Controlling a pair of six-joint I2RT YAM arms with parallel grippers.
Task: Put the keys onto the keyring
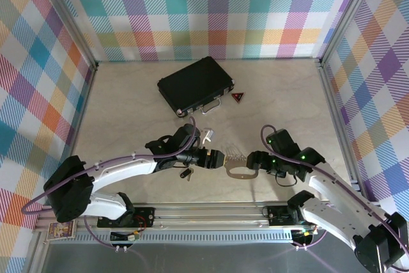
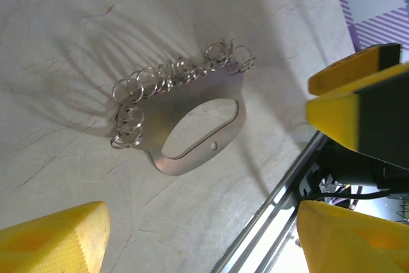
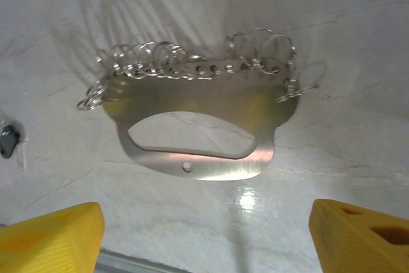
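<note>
I see the hard black case (image 1: 195, 85) far back on the pale marbled table (image 1: 128, 107). The keyring (image 3: 223, 97), a flat brushed-metal plate with an oval cutout and wire loops along its far edge, lies flat between my grippers, long axis left-right. The left gripper (image 2: 204, 241) and right gripper (image 3: 204, 234) both gape, holding nothing; a tiny dark-headed key (image 1: 186, 174) lies beside the left.

- The keyring (image 1: 241, 169) (image 2: 192, 161) (image 3: 211, 94): flat silvery oval plate with a slot, thin wire rings fanned along its far side; lies flat near the table's (image 1: 128, 107) near edge, mid-width.
- One key (image 1: 186, 173), dark-headed: lies flat, left of the keyring, apart.
</note>
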